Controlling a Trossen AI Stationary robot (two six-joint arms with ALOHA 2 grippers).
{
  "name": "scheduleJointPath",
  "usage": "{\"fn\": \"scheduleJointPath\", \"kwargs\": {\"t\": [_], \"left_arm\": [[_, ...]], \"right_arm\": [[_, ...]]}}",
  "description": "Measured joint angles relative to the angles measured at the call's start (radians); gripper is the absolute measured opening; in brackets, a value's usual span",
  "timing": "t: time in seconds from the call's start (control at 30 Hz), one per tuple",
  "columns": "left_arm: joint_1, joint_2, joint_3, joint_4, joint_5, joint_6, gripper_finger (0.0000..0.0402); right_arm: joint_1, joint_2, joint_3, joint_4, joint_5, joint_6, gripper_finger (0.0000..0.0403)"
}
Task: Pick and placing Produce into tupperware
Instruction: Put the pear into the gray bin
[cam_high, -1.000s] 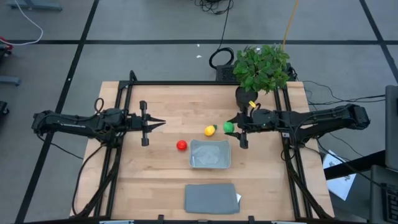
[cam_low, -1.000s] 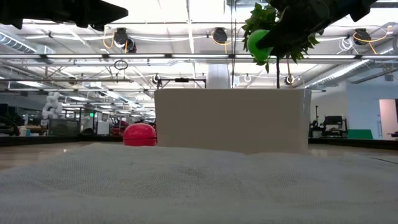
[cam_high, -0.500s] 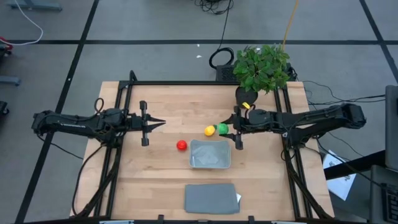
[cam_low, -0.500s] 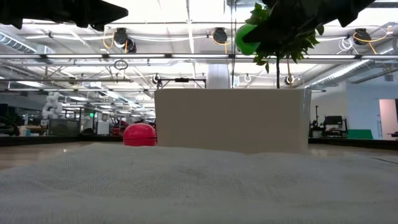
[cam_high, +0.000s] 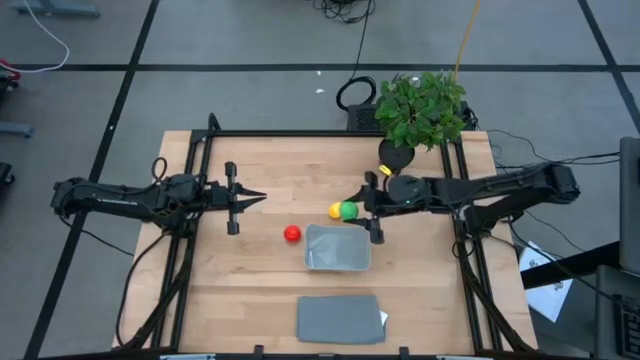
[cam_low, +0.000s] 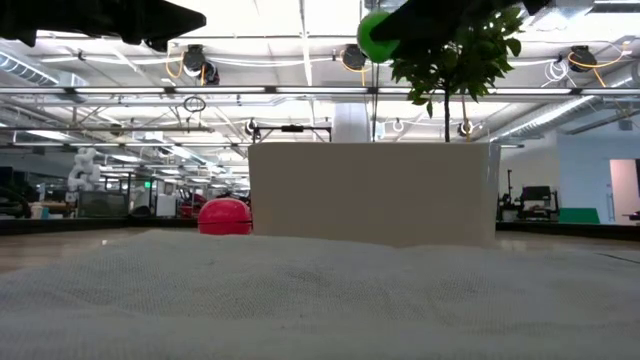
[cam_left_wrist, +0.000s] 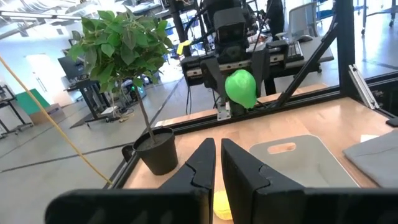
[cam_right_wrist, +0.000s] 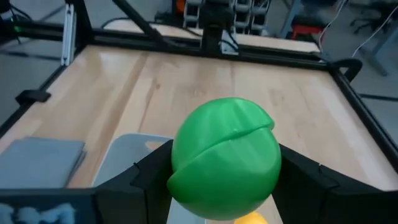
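The tupperware (cam_high: 338, 248) sits empty at table centre, with the folded grey cloth (cam_high: 340, 318) nearer the front edge. The right gripper (cam_high: 366, 207) holds the green piece (cam_high: 349, 209) above the yellow piece (cam_high: 336, 210), clamped across its middle; the red piece (cam_high: 291, 233) lies beside the container. The left gripper (cam_high: 250, 198) waits closed and empty. The produce appears light, rigid and smooth, so grip across the widest part.

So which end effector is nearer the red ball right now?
Left. The left end effector sits shut high over the table, off from the red ball; the right end effector, holding the green ball, is farther off.
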Motion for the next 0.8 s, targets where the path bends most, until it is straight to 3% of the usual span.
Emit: {"fn": "scheduleJointPath", "kwargs": {"t": [0.8], "left_arm": [[0.0, 0.0, 0.0, -0.026, 0.0, -0.029, 0.0031]], "right_arm": [[0.017, 0.316, 0.423, -0.66, -0.028, -0.007, 0.021]]}}
